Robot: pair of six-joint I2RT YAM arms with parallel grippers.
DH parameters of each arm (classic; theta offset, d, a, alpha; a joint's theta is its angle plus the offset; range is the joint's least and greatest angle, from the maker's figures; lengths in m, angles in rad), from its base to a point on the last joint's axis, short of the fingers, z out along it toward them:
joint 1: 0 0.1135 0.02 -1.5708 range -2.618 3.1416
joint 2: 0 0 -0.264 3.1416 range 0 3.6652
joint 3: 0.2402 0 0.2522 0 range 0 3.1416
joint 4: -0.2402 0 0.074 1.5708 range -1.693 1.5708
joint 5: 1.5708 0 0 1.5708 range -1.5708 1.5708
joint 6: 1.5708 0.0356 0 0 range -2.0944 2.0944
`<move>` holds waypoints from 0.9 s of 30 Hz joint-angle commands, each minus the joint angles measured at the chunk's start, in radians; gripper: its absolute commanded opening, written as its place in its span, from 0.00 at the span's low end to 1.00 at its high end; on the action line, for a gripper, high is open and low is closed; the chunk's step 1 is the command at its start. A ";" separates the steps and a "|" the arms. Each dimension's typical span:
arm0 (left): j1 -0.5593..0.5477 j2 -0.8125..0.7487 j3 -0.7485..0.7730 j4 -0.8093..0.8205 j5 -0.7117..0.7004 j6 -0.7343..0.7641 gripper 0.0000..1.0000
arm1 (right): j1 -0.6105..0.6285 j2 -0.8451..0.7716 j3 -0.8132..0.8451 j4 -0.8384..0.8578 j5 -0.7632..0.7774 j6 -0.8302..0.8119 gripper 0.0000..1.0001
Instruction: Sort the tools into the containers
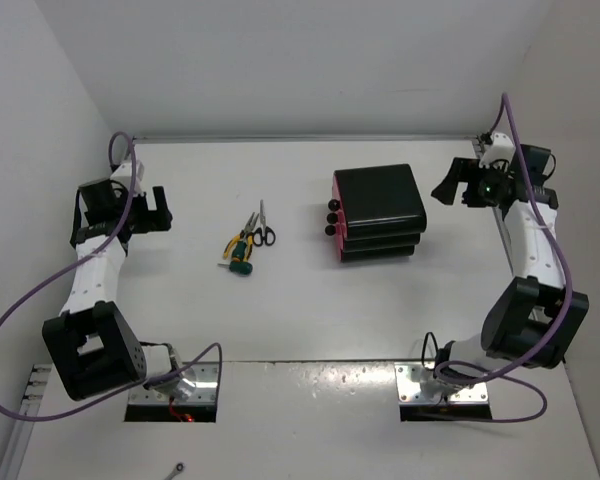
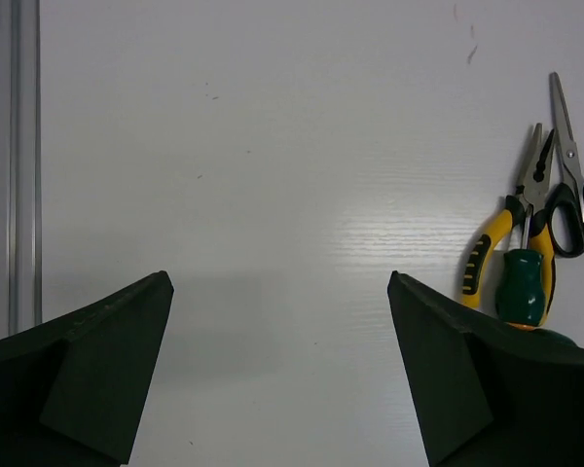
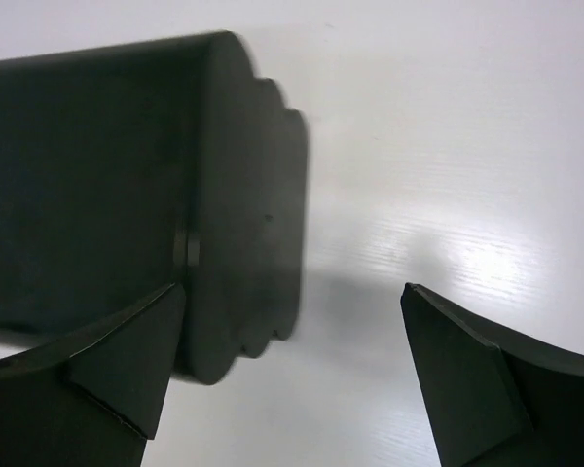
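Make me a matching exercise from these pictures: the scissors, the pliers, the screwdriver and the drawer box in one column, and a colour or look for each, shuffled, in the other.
Column one:
1. scissors
2. pliers
3. screwdriver
4. drawer box

Column two:
A. stubby green handle
B. glossy black top, round knobs on one side
C. curved yellow-and-black handles
D. black loop handles

Pairs: 1-D, 2-C, 3-A, 4-B
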 commanded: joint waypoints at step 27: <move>-0.542 0.138 0.246 0.080 0.273 -0.234 1.00 | 0.279 0.003 0.100 0.054 -0.187 0.038 0.76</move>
